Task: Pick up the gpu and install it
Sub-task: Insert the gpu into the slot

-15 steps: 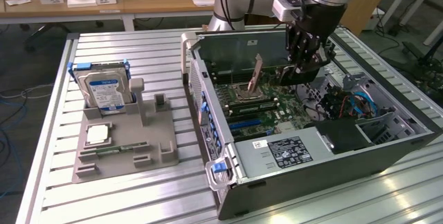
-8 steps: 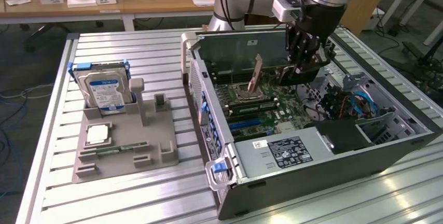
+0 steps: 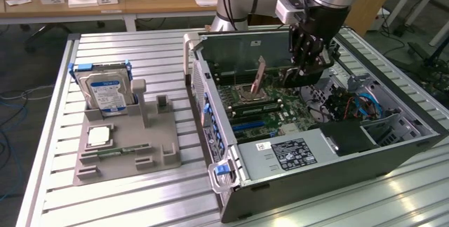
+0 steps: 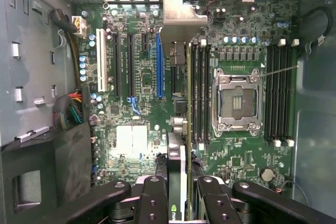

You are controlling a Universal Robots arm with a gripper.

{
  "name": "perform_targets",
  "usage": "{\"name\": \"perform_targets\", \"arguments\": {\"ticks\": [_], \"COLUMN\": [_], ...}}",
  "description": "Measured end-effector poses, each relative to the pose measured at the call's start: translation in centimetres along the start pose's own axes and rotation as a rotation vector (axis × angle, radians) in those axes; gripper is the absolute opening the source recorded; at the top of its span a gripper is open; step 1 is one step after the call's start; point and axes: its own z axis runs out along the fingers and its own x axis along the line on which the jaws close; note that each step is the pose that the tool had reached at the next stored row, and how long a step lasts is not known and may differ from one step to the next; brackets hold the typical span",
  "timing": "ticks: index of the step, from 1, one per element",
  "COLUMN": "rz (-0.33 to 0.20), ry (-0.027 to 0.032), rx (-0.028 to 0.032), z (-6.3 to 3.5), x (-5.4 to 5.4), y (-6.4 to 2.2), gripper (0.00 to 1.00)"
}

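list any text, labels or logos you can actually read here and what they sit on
No word or number can be read for certain.
Hard drive: blue and white label, print too small.
Computer case: black sticker and small white sticker, both unreadable.
Graphics card between the fingers: green logo at its edge, no letters legible.
Motherboard: markings too fine.

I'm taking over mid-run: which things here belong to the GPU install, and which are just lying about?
Job:
- gpu, held on edge by the gripper over the board
- motherboard
- blue slot
- open computer case

Lying about:
- hard drive upright in the grey holder
- memory stick lying on that holder
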Motion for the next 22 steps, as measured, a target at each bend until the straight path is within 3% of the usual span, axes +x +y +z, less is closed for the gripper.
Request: {"name": "perform_targets", "arguments": {"ticks": [22], "rz": [0.0], "ry": [0.0008], "rx": [-0.0022], "z": [1.62], "x": [0.3], "y": [0.09], "gripper": [0.27]}}
